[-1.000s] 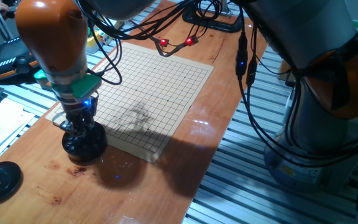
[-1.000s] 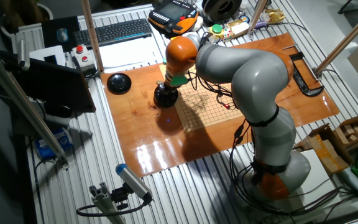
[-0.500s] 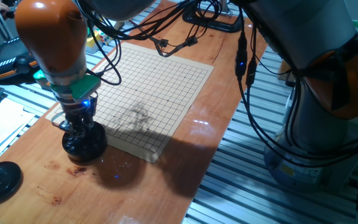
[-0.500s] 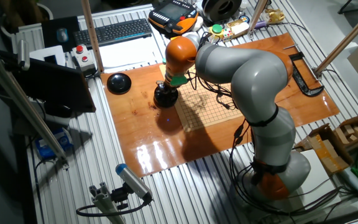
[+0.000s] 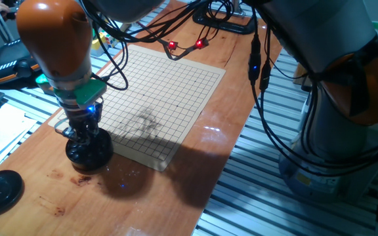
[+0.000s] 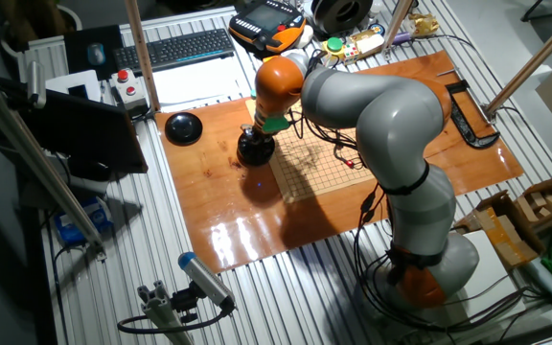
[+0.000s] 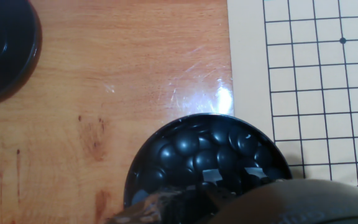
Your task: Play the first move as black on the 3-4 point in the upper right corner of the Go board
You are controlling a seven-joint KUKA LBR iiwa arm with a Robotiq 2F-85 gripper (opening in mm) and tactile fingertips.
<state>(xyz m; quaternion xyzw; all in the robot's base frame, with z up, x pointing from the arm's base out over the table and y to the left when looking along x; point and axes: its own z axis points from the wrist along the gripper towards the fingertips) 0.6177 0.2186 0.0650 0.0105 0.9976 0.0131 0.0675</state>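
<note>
I see a reddish wooden bench (image 5: 195,170) on an aluminium slatted frame, carrying a pale square Go board (image 5: 156,98) with a thin black grid. My gripper (image 5: 84,136) is lowered into the round black bowl (image 5: 89,155) of glossy black stones (image 7: 207,152) just beside the board's near corner; I cannot tell how its fingers stand. The plain black round lid (image 5: 0,190) lies well apart on the bench. The board carries no stones.
</note>
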